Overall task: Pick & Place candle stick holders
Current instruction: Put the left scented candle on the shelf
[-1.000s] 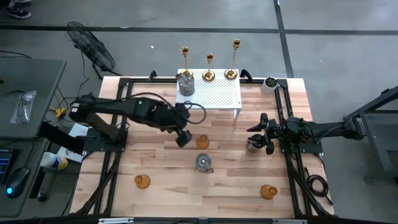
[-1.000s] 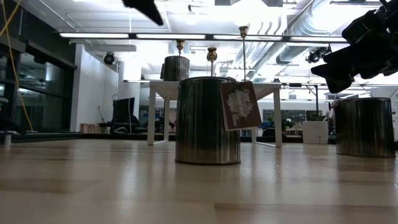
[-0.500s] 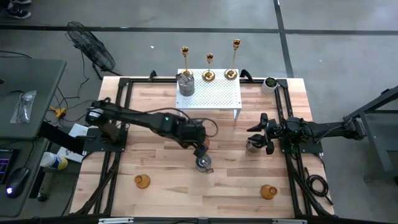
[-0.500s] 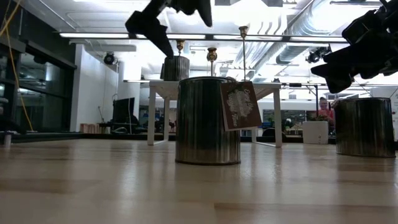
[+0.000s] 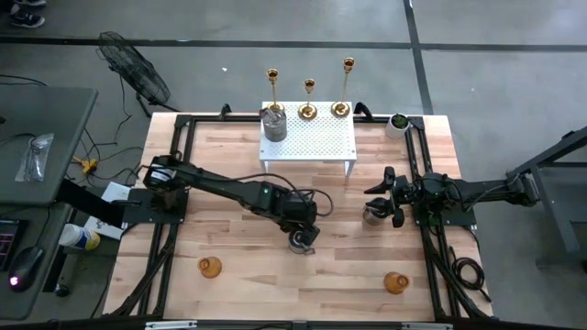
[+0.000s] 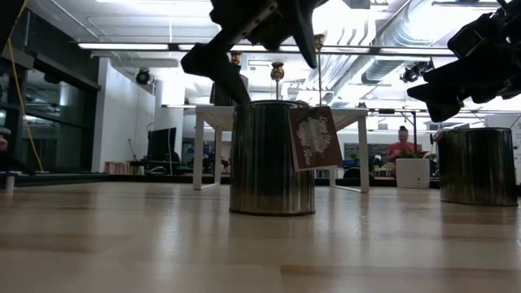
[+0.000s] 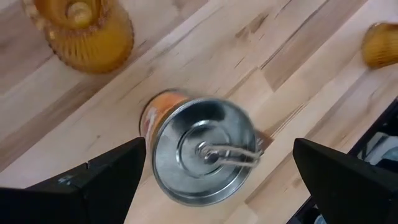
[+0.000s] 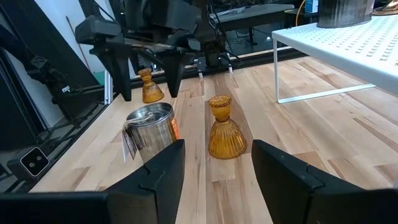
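On the worktop [image 5: 229, 293] the job is well under way but far from over. Largest landmark is the white rack [image 5: 316, 139]: three gold sticks [image 5: 308, 99] line its far edge and one silver jar [image 5: 272, 123] sits on its corner. Left to move, by my read: a silver jar [image 5: 300, 240] in front of the rack, another [image 5: 372, 213] off to its side, and amber holders [image 5: 210, 267] in front. Left gripper [image 7: 208, 165] hangs right above that middle jar, jaws spread wide, holding nothing. Right gripper [image 8: 211, 168] waits beside the second jar, jaws open and empty.
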Available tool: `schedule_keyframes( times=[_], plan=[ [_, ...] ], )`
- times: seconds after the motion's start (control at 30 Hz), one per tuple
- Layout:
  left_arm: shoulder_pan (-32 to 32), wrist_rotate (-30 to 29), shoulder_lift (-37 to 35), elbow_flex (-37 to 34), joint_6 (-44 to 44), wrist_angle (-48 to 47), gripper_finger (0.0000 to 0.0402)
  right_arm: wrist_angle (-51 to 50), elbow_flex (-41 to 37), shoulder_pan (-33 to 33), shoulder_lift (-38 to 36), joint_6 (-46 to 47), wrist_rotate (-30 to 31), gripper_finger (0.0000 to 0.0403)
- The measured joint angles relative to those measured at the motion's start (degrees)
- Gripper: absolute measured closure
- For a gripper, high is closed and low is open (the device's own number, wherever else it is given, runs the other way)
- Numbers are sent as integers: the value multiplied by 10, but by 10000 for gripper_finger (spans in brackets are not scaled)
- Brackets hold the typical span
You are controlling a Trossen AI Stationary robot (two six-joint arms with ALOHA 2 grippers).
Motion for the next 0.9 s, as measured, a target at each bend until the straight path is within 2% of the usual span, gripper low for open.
schedule_keyframes(
  times=[0.2, 0.53, 0.63, 0.83, 0.9],
  plan=[
    [0, 0, 9, 6, -8, -15, 2, 0, 0, 0, 0, 0, 0, 224],
    [0, -7, 58, 67, 28, -59, 2, -1, 0, 0, 2, 0, 0, 224],
    [-5, -50, 57, 68, 74, -53, 2, -1, 0, 0, 5, 0, 0, 224],
    [-43, -181, 22, 71, 239, -77, 2, 1, 0, 0, 7, 0, 0, 224],
    [-51, -190, 15, 54, 249, -84, 2, 0, 0, 0, 9, 0, 0, 224]
  ],
)
